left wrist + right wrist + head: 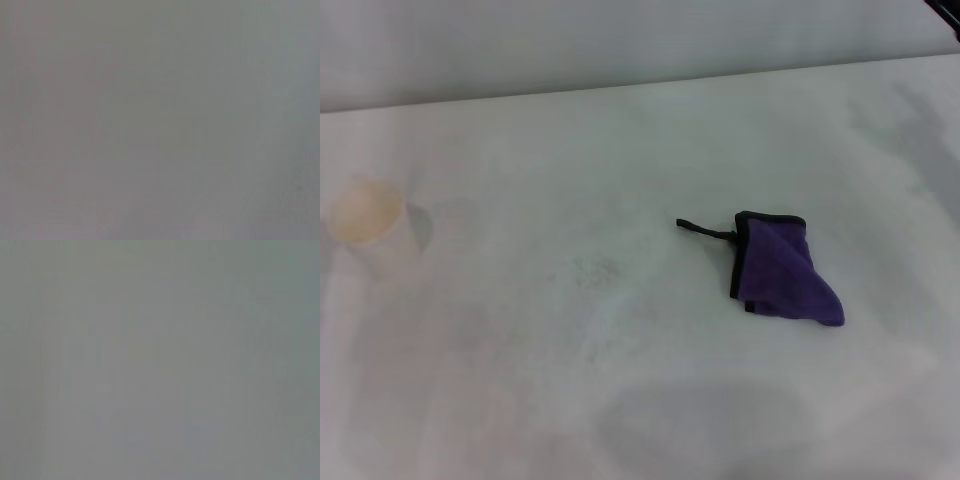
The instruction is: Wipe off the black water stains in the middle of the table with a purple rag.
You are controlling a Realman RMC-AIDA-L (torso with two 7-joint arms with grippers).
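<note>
Purple rag [782, 268] lies right of the table's [520, 380] centre, nearer the right arm; neither pincer shows, so I cannot tell their state.

The table [620, 130] is a plain white, matt surface, smooth overall and without gloss, with faint greyish smudges and a patch of fine grey speckles [595, 270] near its middle. The purple rag [782, 270], lying right of the middle, looks like soft napped cloth, dull rather than shiny, bound along its edge in black fabric trim that runs out into a thin black loop [705, 230]. Towards the left edge stands a white cup [370, 225] that looks like matt paper.
</note>
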